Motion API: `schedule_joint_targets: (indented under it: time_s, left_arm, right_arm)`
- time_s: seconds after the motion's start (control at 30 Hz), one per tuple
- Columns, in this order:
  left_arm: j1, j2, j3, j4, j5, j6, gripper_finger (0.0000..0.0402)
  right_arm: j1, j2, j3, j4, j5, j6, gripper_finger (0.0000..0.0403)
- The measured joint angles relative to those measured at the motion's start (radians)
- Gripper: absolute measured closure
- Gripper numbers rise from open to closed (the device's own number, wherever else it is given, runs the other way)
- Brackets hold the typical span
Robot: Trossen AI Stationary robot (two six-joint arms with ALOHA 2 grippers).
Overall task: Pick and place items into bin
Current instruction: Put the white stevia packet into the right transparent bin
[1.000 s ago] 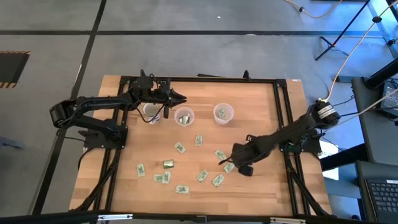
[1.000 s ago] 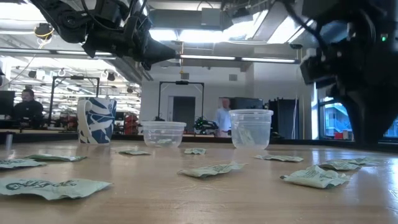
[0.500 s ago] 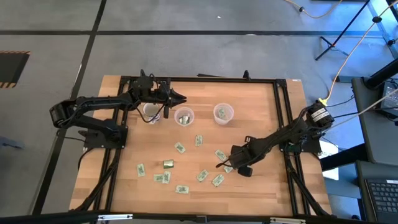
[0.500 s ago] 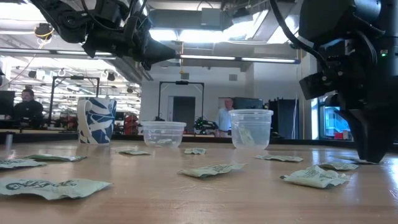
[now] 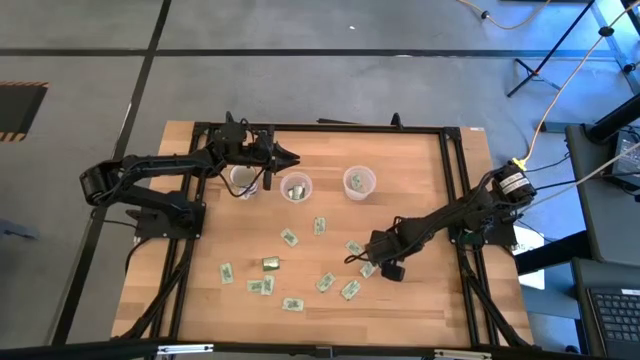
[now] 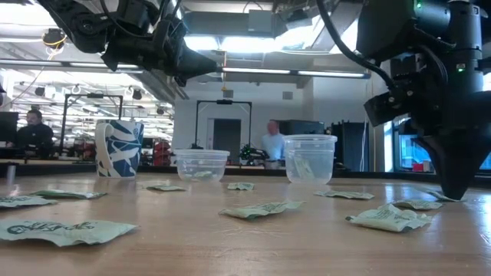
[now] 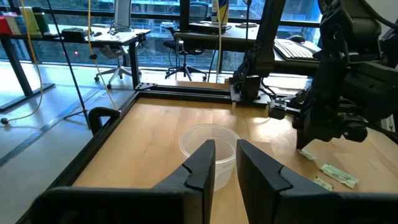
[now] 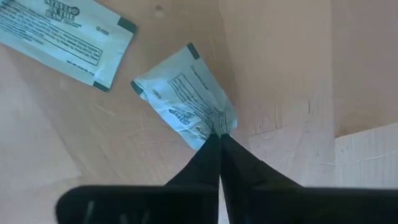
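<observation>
Several small pale-green-and-white packets (image 5: 289, 237) and one olive-gold packet (image 5: 270, 263) lie flat on the wooden table. My right gripper (image 5: 362, 262) points down among the right-hand ones, shut on one packet (image 8: 183, 93); in the low view its tips (image 6: 459, 192) reach the tabletop. My left gripper (image 5: 285, 157) hovers level above the cups at the far side, open with a narrow gap (image 7: 226, 163) and nothing in it. My right gripper pinches the packet's rim near one corner (image 8: 216, 124) between its two fingertips. The fingers come from above, pointing down. The wrapper is crinkled at the pinch. The rest of the packet lies flat on the table.
A blue-patterned mug (image 5: 242, 181) and two clear cups (image 5: 295, 187) (image 5: 359, 181) stand in a row at the far side; both clear cups hold packets. Another packet (image 8: 62, 37) lies close to the pinched one. A black frame (image 5: 455, 200) borders the table.
My right gripper has sunk toward the table and shifted a little toward the table's left edge, its tips coming down onto the packets at the right.
</observation>
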Motion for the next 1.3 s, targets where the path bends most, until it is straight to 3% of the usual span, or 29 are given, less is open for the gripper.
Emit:
schedule_joint_targets:
  time_s: [0.2,0.43,0.6,0.7,1.03,1.3]
  left_arm:
    - [0.0,0.0,0.0,0.0,0.0,0.0,0.0341]
    - [0.0,0.0,0.0,0.0,0.0,0.0,0.0341]
    - [0.0,0.0,0.0,0.0,0.0,0.0,0.0341]
    - [0.0,0.0,0.0,0.0,0.0,-0.001,0.0341]
    - [0.0,0.0,0.0,-0.014,0.0,-0.001,0.0341]
    - [0.0,0.0,0.0,-0.024,0.0,-0.001,0.0341]
  right_arm:
    - [-0.001,-0.046,-0.006,-0.02,0.001,0.005,0.04]
    - [-0.034,-0.237,-0.004,-0.054,0.081,0.001,0.0401]
    - [-0.134,-0.36,-0.003,-0.069,0.205,-0.035,0.0402]
    - [-0.223,-0.389,0.019,-0.076,0.226,-0.128,0.0402]
    - [-0.49,-0.285,0.243,-0.12,0.225,-0.524,0.0403]
    - [-0.605,-0.091,0.338,-0.165,0.172,-0.657,0.0403]
